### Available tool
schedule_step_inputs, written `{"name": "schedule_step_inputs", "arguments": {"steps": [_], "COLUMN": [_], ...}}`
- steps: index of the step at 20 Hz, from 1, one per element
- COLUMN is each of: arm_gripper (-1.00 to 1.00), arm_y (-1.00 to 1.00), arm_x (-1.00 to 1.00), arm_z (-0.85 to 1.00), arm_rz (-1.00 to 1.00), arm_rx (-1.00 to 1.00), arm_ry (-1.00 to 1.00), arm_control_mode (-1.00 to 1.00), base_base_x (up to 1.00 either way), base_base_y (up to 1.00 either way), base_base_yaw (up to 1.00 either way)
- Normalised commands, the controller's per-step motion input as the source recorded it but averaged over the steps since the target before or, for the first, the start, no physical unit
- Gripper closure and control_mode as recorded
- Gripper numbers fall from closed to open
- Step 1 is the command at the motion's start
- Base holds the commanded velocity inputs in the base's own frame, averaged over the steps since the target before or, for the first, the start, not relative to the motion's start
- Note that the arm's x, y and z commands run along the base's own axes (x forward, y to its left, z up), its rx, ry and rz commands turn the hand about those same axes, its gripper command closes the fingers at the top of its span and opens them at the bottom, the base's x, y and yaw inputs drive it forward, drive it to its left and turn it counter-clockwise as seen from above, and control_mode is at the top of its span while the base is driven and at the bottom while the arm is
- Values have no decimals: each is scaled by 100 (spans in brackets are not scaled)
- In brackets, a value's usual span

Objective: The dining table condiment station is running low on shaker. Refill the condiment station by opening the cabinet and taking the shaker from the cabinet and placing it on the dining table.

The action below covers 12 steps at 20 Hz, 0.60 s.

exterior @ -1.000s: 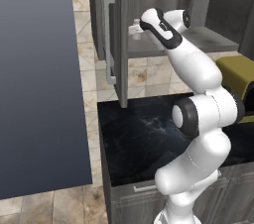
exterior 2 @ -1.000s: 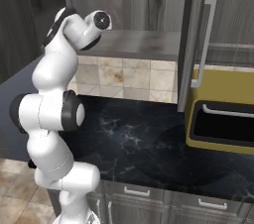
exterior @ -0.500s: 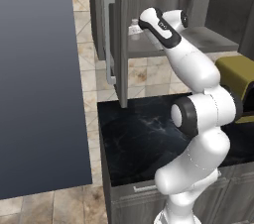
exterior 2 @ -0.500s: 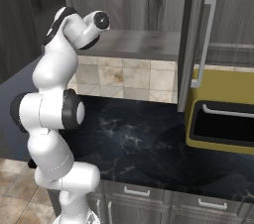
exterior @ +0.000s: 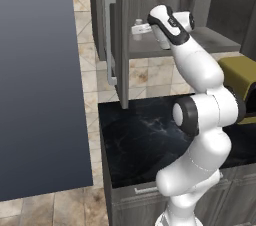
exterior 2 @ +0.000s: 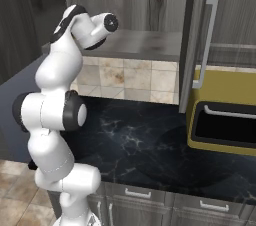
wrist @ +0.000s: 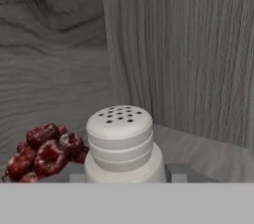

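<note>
The shaker [wrist: 119, 141], pale with a perforated cap, stands upright on the shelf inside the open cabinet [exterior: 122, 45], near its back corner. My gripper [wrist: 124, 176] reaches in around it. One fingertip sits against each side of the shaker's base, so the jaws look shut on it. In the left base view the gripper [exterior: 135, 29] is just past the open door's edge at shelf height. From the right, the white arm leans in over the cabinet shelf [exterior 2: 145, 45]. The dining table is in view.
A cluster of red berries [wrist: 44, 151] lies on the shelf close beside the shaker. The open door's long handle [exterior: 110, 40] hangs left of the arm. Below is a black marble counter [exterior: 145, 140], an olive-yellow appliance [exterior 2: 225, 120] and the dark dining table.
The arm's wrist has shifted a little to the right inside the cabinet. The jaws have drawn in from wide open onto the shaker's sides.
</note>
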Motion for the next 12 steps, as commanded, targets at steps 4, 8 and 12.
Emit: {"name": "schedule_step_inputs", "arguments": {"steps": [4,8,12], "arm_gripper": [100,100,100], "arm_y": [0,0,0], "arm_x": [0,0,-8], "arm_z": [0,-7,-10], "arm_rz": [0,0,0], "arm_rx": [1,0,0], "arm_ry": [2,0,0], "arm_control_mode": [-100,-100,-100], "base_base_x": [0,0,0], "base_base_y": [0,0,0], "base_base_yaw": [0,0,0]}}
